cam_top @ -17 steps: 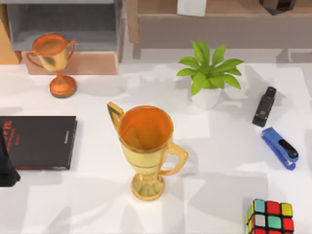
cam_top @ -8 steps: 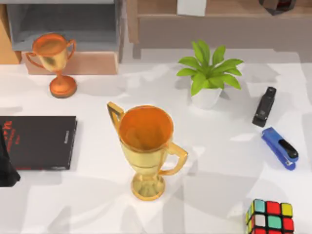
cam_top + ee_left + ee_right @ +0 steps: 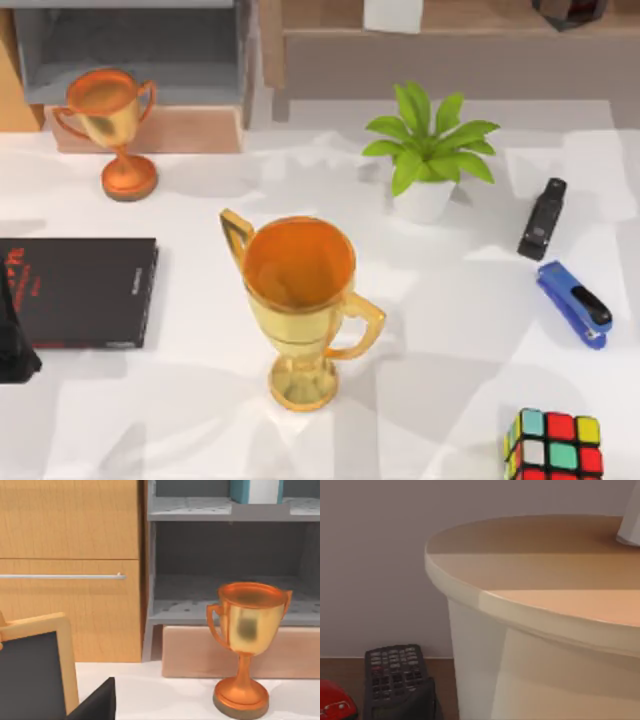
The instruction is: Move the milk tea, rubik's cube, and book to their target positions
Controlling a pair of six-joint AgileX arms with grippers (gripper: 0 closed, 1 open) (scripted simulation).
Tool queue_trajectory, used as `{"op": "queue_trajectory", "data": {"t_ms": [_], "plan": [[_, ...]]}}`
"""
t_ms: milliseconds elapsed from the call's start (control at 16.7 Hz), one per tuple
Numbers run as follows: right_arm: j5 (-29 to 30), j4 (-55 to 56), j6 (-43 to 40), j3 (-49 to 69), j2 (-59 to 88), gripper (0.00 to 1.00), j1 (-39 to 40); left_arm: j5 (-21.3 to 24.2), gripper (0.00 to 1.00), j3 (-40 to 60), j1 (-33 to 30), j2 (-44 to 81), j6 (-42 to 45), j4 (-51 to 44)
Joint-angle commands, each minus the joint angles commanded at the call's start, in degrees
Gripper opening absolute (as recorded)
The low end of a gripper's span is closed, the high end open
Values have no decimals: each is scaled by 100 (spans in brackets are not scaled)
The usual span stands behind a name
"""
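I saw the rubik's cube [image 3: 555, 445] sitting on the white table [image 3: 450, 330] at its front right corner, near the blue stapler [image 3: 574, 303]. My left wrist camera looked past a small trophy [image 3: 248, 645] toward what was probably the milk tea [image 3: 256, 491] on the grey shelf [image 3: 190, 509]. I couldn't tell how either claw stood.

rubik's cube [image 3: 556, 444] cut by bottom edge
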State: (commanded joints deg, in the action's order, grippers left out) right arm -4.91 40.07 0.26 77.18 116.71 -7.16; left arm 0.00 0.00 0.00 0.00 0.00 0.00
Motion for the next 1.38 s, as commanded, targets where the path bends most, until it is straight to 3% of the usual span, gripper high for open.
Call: {"op": "queue_trajectory", "data": {"t_ms": [780,1380], "plan": [[0,0,0,0,0,2,0,0,100,0,0,0,0,0],[-3,4,9,-16,-26,0,-18,0,100,0,0,0,0,0]]}}
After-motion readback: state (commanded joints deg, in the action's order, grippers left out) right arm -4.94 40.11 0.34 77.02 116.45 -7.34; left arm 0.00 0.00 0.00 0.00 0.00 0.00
